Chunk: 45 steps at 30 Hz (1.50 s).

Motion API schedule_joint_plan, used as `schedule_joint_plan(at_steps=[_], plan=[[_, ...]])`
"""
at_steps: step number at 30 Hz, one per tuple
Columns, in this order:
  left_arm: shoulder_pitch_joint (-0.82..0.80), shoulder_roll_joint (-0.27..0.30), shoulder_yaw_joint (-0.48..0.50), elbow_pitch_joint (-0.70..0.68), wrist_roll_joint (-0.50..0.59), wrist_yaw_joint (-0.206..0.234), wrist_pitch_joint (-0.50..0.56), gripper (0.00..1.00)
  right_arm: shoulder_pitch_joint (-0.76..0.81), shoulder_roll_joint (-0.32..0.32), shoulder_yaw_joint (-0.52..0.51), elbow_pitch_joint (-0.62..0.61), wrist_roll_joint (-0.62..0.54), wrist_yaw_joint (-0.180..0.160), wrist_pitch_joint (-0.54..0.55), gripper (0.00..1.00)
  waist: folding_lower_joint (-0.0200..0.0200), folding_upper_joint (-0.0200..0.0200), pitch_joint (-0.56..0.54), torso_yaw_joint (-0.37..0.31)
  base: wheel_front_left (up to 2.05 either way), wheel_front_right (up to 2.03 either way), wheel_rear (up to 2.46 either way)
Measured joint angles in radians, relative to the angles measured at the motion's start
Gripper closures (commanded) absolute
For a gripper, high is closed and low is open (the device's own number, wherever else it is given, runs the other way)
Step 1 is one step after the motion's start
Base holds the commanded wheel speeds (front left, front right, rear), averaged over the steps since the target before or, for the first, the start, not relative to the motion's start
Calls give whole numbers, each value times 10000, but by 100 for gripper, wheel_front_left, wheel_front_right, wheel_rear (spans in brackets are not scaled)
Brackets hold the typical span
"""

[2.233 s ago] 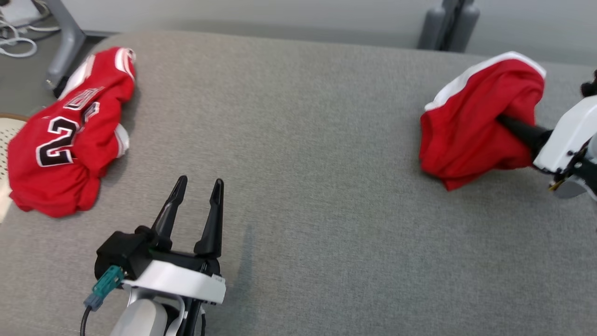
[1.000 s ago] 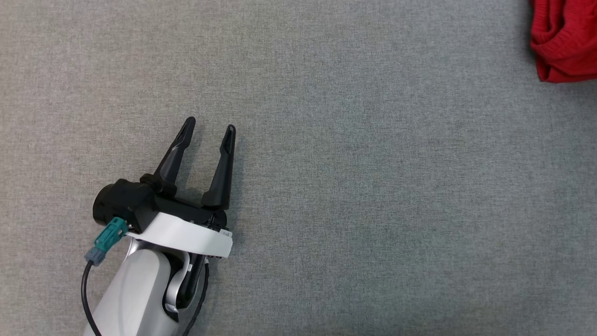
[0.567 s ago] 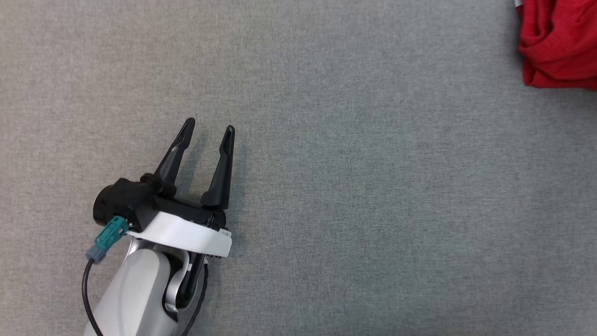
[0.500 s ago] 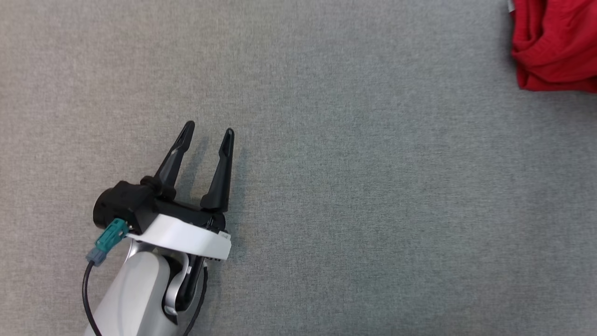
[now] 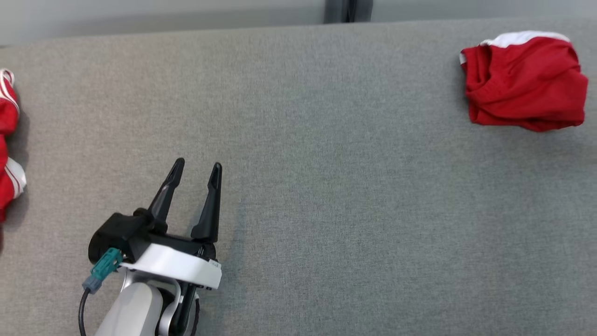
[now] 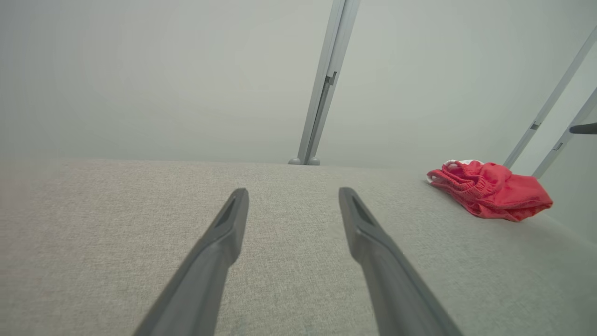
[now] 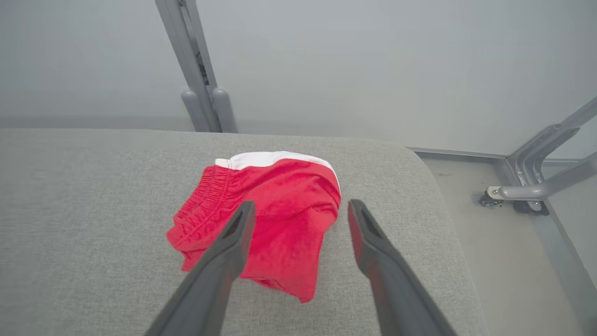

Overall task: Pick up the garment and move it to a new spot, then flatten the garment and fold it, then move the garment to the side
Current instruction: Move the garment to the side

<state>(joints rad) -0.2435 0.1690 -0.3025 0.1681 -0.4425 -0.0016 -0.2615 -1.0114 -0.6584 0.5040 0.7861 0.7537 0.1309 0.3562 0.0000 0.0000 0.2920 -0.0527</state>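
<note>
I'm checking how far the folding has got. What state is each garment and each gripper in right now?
red shorts: bunched in a heap, neither flattened nor folded, lying free on the grey surface.
red jersey: crumpled at the left edge of the head view, mostly cut off.
left gripper: open, empty.
right gripper: open, empty, pointing at the red shorts.

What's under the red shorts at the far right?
The grey padded surface; the red shorts lie crumpled directly on it. Anything tucked beneath or inside the folds is covered.
</note>
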Motion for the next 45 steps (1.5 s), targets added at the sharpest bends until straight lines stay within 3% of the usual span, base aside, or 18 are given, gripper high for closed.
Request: schedule_joint_plan(at_steps=[10, 13, 14, 20, 29, 37, 45], plan=[[978, 148, 437, -407, -180, 247, -19, 0, 2508, 161, -970, -2690, 721, 0, -2447, 0, 1, 0, -1421, 291, 0, 0, 0], [1590, 309, 564, -738, -253, 412, -15, 0, 4308, 865, -2027, -3873, 276, 0, -3678, 0, 0, 1, -2005, 621, 0, 0, 0], [1824, 385, 571, -897, -261, 464, 56, 0, 5256, 1319, -2546, -4397, -368, -2, -4119, 0, 1, 0, -2247, 798, 0, 0, 0], [2212, 531, 573, -1319, -261, 612, 238, 0, 7140, 2794, -3524, -5405, -1350, -2, -4702, 0, 0, 1, -2585, 1137, 0, 0, 0], [2666, 625, 690, -1570, -410, 786, 274, 0, 8868, 4320, -4351, -5965, -2376, -2, -5037, 0, 0, 0, -2864, 1477, 0, 0, 0], [3013, 621, 842, -1741, -439, 880, 169, 0, 9564, 4713, -4412, -6008, -3323, -2, -5254, 0, 1, 0, -2904, 1508, 0, 0, 0], [3013, 418, 742, -1739, -433, 905, 104, 0, 9574, 4684, -3914, -5766, -3392, -2, -5338, 0, 0, 0, -2873, 1612, 0, 0, 0]])
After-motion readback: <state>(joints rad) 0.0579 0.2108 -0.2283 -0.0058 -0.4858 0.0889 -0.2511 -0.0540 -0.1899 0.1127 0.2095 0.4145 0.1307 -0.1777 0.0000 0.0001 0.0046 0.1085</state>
